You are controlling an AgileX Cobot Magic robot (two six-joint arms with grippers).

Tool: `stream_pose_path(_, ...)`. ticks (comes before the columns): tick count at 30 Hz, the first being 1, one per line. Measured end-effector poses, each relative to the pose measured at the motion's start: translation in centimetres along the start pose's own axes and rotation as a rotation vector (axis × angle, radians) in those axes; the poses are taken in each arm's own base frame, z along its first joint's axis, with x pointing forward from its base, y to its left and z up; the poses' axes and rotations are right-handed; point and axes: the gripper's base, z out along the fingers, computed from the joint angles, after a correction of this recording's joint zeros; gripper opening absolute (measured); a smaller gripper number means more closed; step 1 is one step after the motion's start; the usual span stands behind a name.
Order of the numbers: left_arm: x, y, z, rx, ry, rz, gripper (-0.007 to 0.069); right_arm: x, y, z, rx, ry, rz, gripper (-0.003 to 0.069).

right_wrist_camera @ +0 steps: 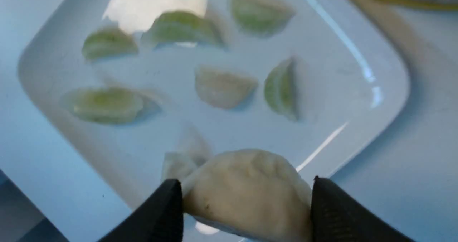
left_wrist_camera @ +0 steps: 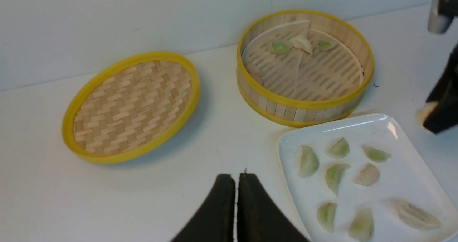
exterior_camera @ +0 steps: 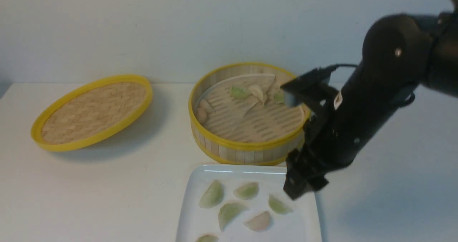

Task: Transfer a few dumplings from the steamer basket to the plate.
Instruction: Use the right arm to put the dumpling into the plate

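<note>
Your right jaws [right_wrist_camera: 247,206] grip a whitish dumpling [right_wrist_camera: 250,195], seemingly above the plate [right_wrist_camera: 357,134], its long axis running from fingertip to fingertip; your left jaws [left_wrist_camera: 237,177] are closed

You see a glossy, smooth white plate [exterior_camera: 300,227], a steamer basket [exterior_camera: 247,157] of wood-like slats, and a lid [exterior_camera: 94,109] of rough, matt woven strips.

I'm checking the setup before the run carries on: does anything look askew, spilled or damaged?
No spill or damage stands out. The one oddity is the woven lid, which lies tilted, one side raised off the table with shadow beneath.
</note>
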Motion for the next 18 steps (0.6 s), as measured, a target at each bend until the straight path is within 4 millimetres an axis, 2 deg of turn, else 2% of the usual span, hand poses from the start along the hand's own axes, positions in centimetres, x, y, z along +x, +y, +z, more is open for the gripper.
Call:
stream_pose_path(3,0.0,0.1,0.0,-0.008,-0.002,0.004,-0.0006,1.8,1.1,3.2,0.001,0.012,0.022,0.0419)
stream_pose_path(8,0.0,0.1,0.0,-0.011,-0.003,0.005,-0.0006,3.2,0.7,5.9,0.025,-0.018,0.113,0.0419)
stream_pose_path(18,0.0,0.1,0.0,-0.01,-0.003,0.005,-0.0006,3.2,0.3,8.0,0.023,0.011,0.151,0.0423)
